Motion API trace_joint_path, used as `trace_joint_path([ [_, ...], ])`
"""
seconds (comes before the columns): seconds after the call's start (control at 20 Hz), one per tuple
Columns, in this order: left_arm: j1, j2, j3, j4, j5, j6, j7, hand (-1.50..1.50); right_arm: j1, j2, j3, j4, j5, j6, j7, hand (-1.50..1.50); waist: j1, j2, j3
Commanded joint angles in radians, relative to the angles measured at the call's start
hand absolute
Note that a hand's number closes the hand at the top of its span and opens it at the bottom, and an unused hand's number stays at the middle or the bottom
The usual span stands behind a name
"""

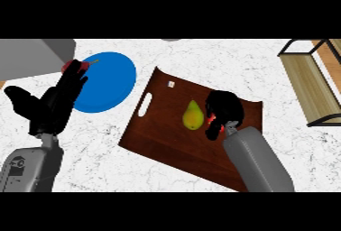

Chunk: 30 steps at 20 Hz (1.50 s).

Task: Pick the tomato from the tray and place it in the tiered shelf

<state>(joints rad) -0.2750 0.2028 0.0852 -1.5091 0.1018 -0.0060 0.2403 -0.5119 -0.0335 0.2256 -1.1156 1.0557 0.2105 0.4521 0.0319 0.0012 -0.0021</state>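
A dark wooden tray (160,135) lies tilted at the counter's centre, with a yellow-green pear (192,115) on it. My right hand (222,109) is over the tray, just right of the pear, with its fingers curled round the red tomato (212,119), of which only a sliver shows. The tiered shelf (311,83), light wood in a black frame, stands at the right edge. My left hand (57,101) is open at the left, fingers pointing up.
A blue plate (106,81) lies left of the tray, partly behind my left hand. A small red fruit (75,66) shows at the left fingertips. A grey block (33,56) fills the top left corner.
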Motion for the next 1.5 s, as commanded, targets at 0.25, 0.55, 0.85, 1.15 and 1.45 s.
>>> trace_joint_path([
  [0.25,-0.020,0.009,0.007,0.023,-0.004,-0.007,-0.003,0.00,-0.158,0.033,0.075,-0.183,-0.208,-0.396,0.282,1.50,-0.001,-0.001,0.003],
  [0.55,0.054,0.000,-0.002,-0.028,-0.011,-0.004,-0.009,0.00,-0.273,0.033,0.044,-0.344,-0.085,-0.420,0.463,1.50,-0.023,-0.007,0.002],
  [0.85,0.015,0.030,0.036,-0.015,0.013,-0.022,0.016,0.00,-0.382,-0.007,-0.088,-0.432,-0.045,-0.279,0.571,1.50,-0.032,-0.004,0.002],
  [1.15,0.023,0.021,0.044,0.014,0.001,-0.013,-0.008,0.00,-0.374,-0.156,-0.188,-0.504,-0.041,-0.154,0.582,1.50,-0.037,-0.003,0.002],
  [1.45,0.071,0.001,0.040,-0.013,-0.004,-0.012,-0.048,0.00,-0.389,-0.310,-0.322,-0.493,-0.094,-0.059,0.540,1.50,-0.036,-0.003,0.002],
])
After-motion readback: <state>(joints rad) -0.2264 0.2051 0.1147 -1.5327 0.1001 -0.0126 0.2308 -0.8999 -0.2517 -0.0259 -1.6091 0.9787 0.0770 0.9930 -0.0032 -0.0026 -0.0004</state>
